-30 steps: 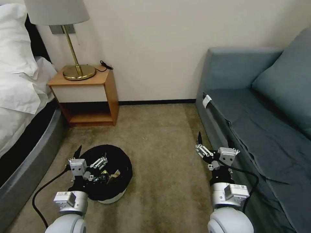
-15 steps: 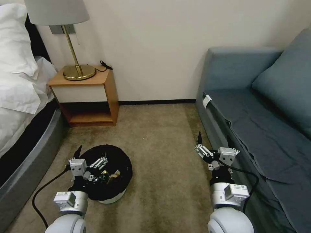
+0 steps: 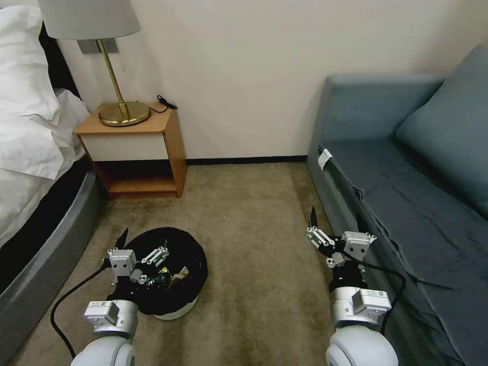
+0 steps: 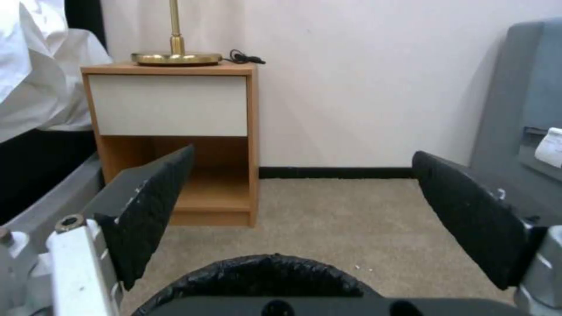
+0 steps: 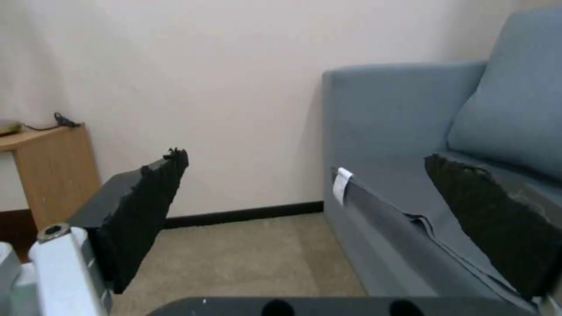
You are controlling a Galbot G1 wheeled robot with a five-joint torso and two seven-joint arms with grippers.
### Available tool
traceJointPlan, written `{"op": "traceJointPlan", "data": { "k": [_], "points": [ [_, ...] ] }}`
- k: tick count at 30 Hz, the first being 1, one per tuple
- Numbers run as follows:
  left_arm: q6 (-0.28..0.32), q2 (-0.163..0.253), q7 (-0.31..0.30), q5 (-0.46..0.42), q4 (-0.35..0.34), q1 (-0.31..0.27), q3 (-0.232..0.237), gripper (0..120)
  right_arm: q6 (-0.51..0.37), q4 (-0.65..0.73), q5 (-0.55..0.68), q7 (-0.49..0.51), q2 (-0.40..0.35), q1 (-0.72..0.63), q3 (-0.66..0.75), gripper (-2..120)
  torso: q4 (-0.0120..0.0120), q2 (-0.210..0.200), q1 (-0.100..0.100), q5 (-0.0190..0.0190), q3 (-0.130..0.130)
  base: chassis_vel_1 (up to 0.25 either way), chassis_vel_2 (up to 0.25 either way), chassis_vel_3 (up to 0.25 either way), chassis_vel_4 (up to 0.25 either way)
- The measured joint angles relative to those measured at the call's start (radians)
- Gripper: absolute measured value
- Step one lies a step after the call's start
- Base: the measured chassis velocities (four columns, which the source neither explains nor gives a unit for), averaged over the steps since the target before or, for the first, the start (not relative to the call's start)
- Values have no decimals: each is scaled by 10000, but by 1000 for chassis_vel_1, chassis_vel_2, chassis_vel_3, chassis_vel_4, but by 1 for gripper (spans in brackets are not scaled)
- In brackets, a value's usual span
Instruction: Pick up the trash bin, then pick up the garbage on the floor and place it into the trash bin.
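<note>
Head view: trash bin (image 3: 175, 269) on carpet, litter inside; left gripper (image 3: 138, 249) spread wide over its rim.
Left wrist view: fingers (image 4: 149, 206) empty; a poor grip could tip it.
Right wrist view: right gripper (image 5: 328, 219) spread, empty, beside sofa (image 5: 410, 131).

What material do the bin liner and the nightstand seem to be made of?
The bin liner looks like thin black plastic film: crinkled and slightly glossy. The nightstand looks like wood or wood-look board, matte orange-brown, with a smooth white drawer front, probably laminate.
</note>
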Motion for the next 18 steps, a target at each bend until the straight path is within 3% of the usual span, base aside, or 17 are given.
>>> {"op": "traceJointPlan", "data": {
  "k": [18],
  "points": [
    [0,0,0,0,0,0,0,100,0,0,0,0,0,0,0,100,0,0,0,0,0,0,0,0,0]
  ]
}}
